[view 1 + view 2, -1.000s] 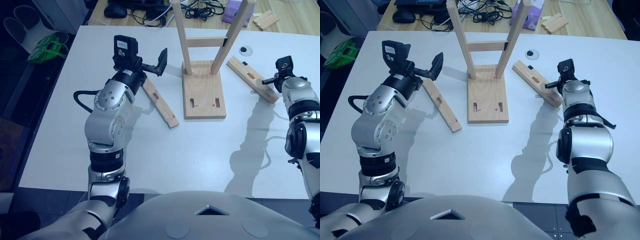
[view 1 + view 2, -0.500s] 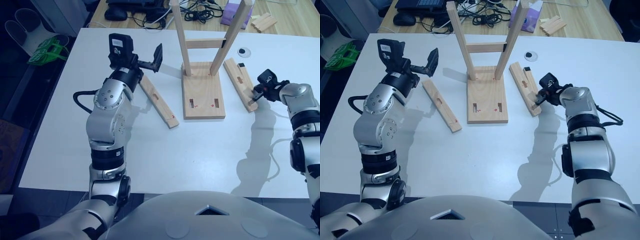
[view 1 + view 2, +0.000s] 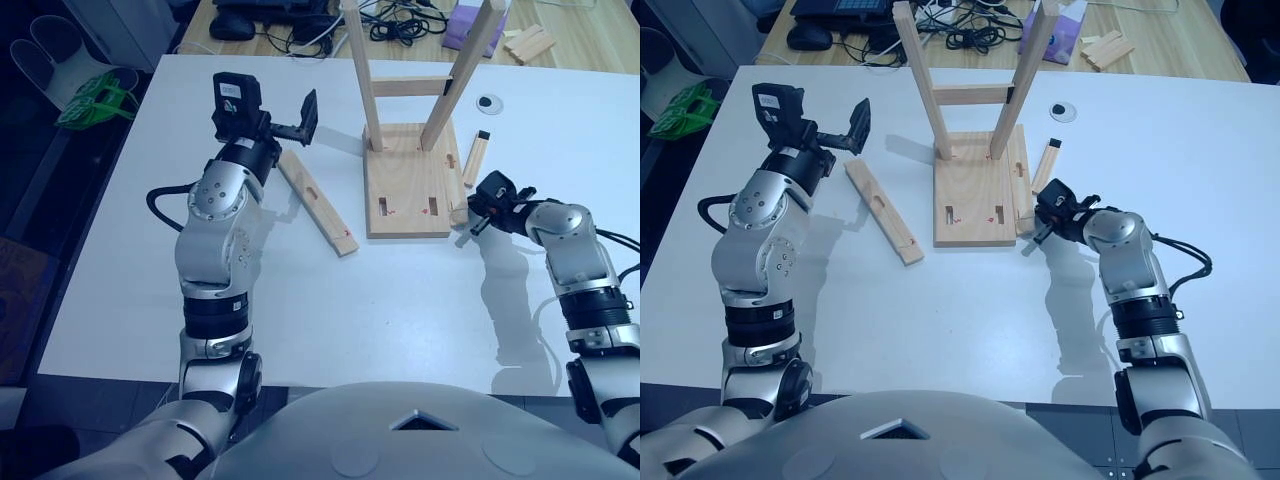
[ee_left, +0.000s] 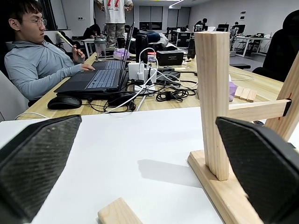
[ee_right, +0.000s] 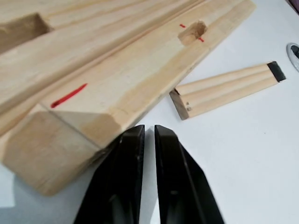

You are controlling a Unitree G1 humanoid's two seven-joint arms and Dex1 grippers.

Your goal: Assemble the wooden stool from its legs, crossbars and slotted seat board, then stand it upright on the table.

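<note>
A laptop [image 4: 100, 79], mouse [image 4: 64, 102] and tangled cables [image 4: 173, 95] lie on the desk [image 4: 261, 84], beside a purple box [image 3: 1072, 22], perhaps tissues.

You see the white table [image 3: 400, 300] brightly and evenly lit from overhead; the upright legs [image 3: 364, 80] throw soft, faint shadows leftward near upper centre.

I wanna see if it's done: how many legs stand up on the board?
2: left leg and right leg stand at the seat board's far end, joined by a crossbar.
</note>
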